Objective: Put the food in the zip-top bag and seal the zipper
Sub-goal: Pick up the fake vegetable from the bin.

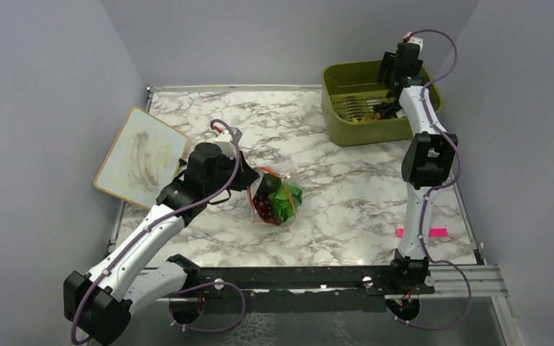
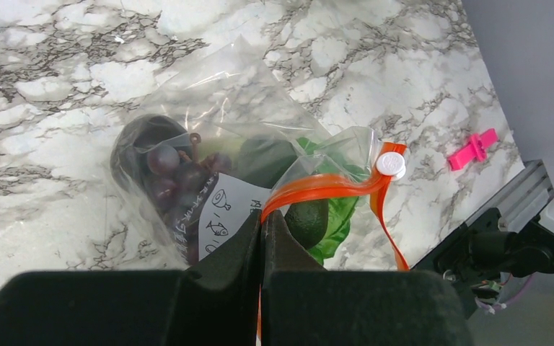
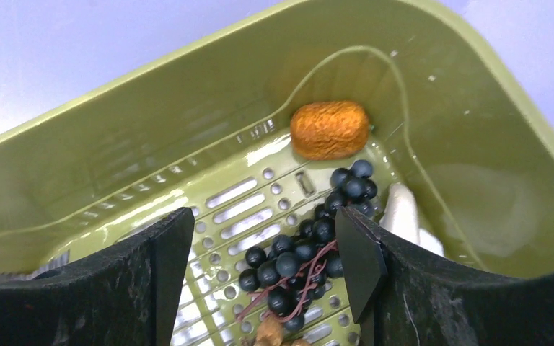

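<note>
The clear zip-top bag (image 1: 275, 199) lies mid-table, and food shows through it: purple grapes (image 2: 164, 173), a dark green piece (image 2: 307, 220) and leafy lettuce (image 2: 340, 216). My left gripper (image 2: 262, 218) is shut on the orange-red zipper (image 2: 317, 186) at the bag's mouth, which stands lifted and gaping; a white slider (image 2: 390, 163) sits at the strip's far end. Over at the far right, my right gripper (image 3: 263, 220) hangs open inside the olive bin (image 3: 187, 137). A dark grape bunch (image 3: 299, 259) lies on the bin floor between its fingers, untouched. An orange piece (image 3: 330, 130) lies beyond.
The olive bin (image 1: 346, 130) stands at the back right corner by the wall. A whiteboard (image 1: 141, 155) leans off the table's left edge. A pink clip (image 1: 420, 232) lies near the right arm's base. A white piece (image 3: 401, 210) rests beside the grapes in the bin.
</note>
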`<state>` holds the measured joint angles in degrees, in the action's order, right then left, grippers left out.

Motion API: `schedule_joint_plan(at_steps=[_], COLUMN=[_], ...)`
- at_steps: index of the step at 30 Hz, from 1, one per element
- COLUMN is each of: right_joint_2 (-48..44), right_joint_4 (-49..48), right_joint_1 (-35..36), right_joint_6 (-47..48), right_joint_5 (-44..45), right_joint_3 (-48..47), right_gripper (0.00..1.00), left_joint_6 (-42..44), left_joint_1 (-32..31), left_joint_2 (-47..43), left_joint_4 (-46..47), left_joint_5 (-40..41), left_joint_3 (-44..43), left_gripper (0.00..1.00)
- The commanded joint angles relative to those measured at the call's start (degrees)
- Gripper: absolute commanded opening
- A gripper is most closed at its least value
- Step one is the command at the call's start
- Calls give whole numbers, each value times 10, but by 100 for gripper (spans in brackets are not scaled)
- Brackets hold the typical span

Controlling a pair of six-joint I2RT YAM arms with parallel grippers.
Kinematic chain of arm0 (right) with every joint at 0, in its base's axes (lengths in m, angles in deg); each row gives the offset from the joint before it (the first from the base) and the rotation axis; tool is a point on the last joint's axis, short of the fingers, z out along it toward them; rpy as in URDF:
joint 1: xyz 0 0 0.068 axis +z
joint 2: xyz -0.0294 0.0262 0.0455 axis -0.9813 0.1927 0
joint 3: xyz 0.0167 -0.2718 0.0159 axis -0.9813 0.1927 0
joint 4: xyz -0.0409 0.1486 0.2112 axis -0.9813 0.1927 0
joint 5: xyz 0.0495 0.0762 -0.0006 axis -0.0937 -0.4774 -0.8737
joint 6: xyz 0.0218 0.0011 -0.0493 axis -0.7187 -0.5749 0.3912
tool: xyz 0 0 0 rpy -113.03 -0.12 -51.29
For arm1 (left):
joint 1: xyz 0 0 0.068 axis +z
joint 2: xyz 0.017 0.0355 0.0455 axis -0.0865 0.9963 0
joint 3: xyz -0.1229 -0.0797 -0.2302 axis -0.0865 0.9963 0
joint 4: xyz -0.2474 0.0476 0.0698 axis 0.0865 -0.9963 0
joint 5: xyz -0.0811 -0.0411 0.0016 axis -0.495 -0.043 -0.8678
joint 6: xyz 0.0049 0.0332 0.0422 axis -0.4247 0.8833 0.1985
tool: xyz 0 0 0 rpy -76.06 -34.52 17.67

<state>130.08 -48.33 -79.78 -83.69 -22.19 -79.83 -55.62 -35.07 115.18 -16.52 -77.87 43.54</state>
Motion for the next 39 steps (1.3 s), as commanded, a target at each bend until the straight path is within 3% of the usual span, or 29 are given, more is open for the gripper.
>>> schedule_joint_plan(at_steps=[1,7,8,9,10,31,39], right_joint_2=[24,55,60,64,70,209,233], right_joint_4=[-41,-71,-80,-88,-94,-184,-236], right_joint_1=[-7,-16,-17,-16,-16,-41,-41], right_joint_6=[28,57,69,82,94,182,171], right_joint_5=[1,-12,-12,-8,0,29,23], right_joint_3=[-23,-18,-13,-8,-7,-100,-91], right_gripper=[74,80,85,97,100,97,87], left_joint_6=[21,6,4,1,-2,-28,-46], left_joint_1=[0,0,0,0,0,0,0], left_joint_2=[10,20,20,20,19,51,51], left_joint_4=[22,29,28,26,26,67,84], left_joint_5=[29,9,11,12,12,15,23], left_joint_3=[-25,-37,-37,-36,-35,-15,6], left_gripper=[0,0,0,0,0,0,0])
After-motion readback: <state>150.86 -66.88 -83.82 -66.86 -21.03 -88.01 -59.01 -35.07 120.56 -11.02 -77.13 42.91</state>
